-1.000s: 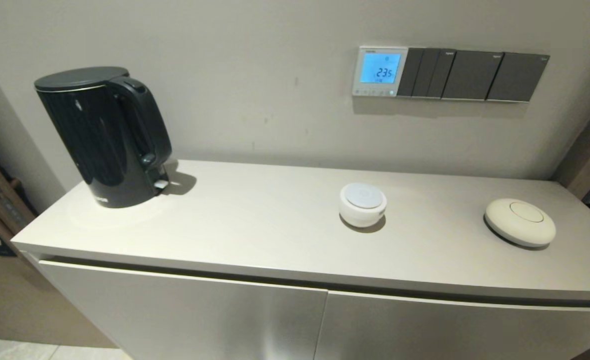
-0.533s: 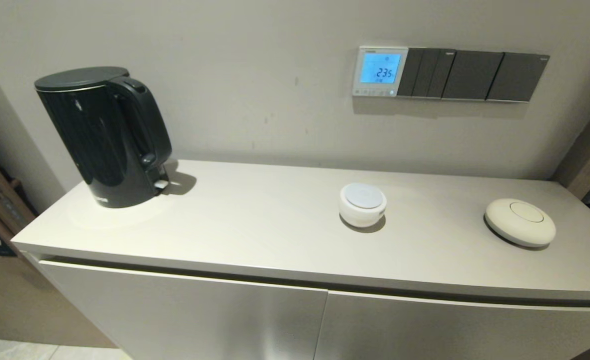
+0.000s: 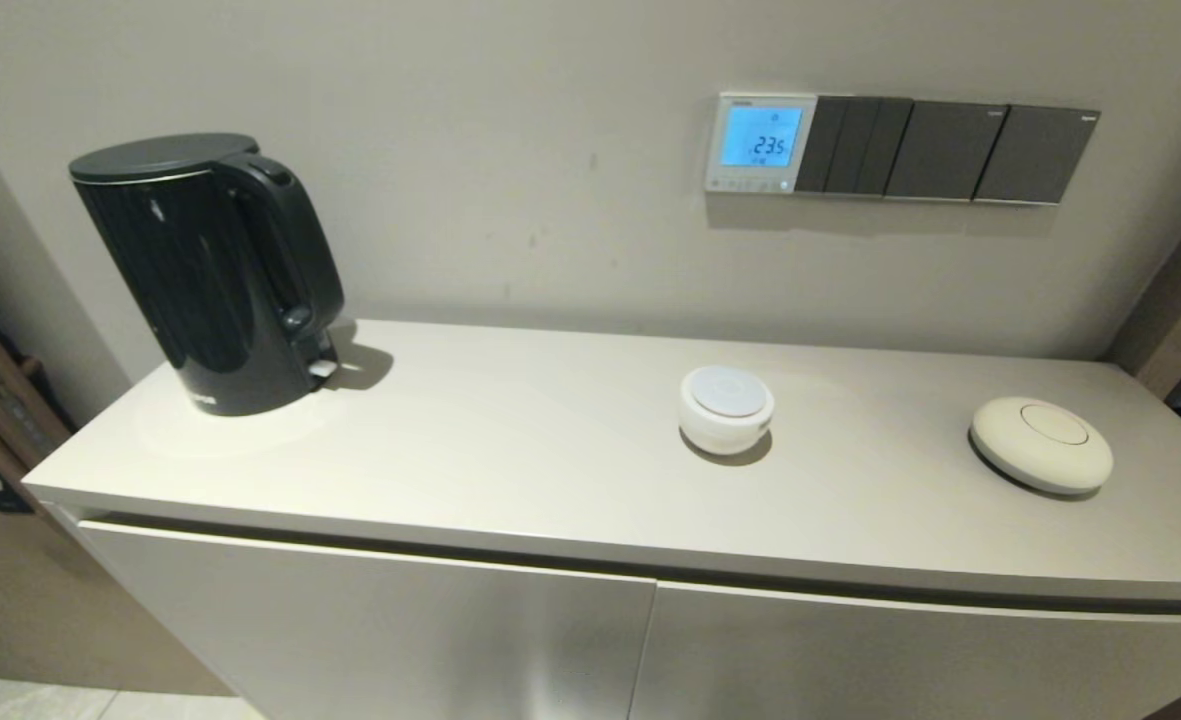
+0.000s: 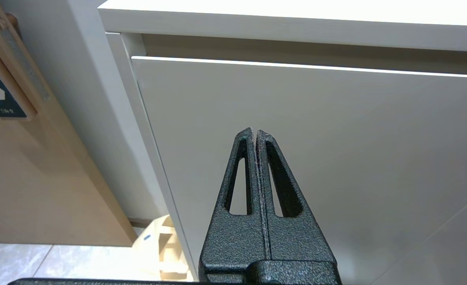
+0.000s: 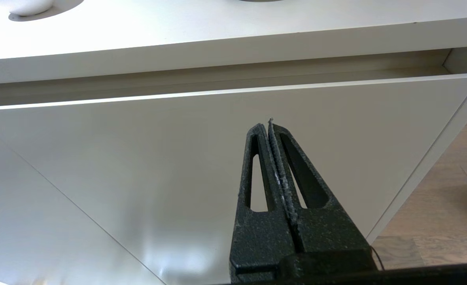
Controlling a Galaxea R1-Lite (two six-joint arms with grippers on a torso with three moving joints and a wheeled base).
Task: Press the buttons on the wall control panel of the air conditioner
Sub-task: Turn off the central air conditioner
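Observation:
The air conditioner's wall control panel (image 3: 760, 143) is a small white-framed square on the wall above the counter, its screen lit blue with digits. The buttons (image 3: 748, 184) are a row of tiny pale dots along its bottom edge. Neither gripper shows in the head view. My left gripper (image 4: 255, 132) is shut and empty, low in front of the cabinet's left door. My right gripper (image 5: 268, 126) is shut and empty, low in front of the cabinet's right door, below the counter edge.
Dark grey switch plates (image 3: 945, 150) sit right of the panel. On the counter (image 3: 510, 450) stand a black kettle (image 3: 205, 270) at the left, a small white round device (image 3: 726, 407) in the middle and a cream disc (image 3: 1040, 443) at the right.

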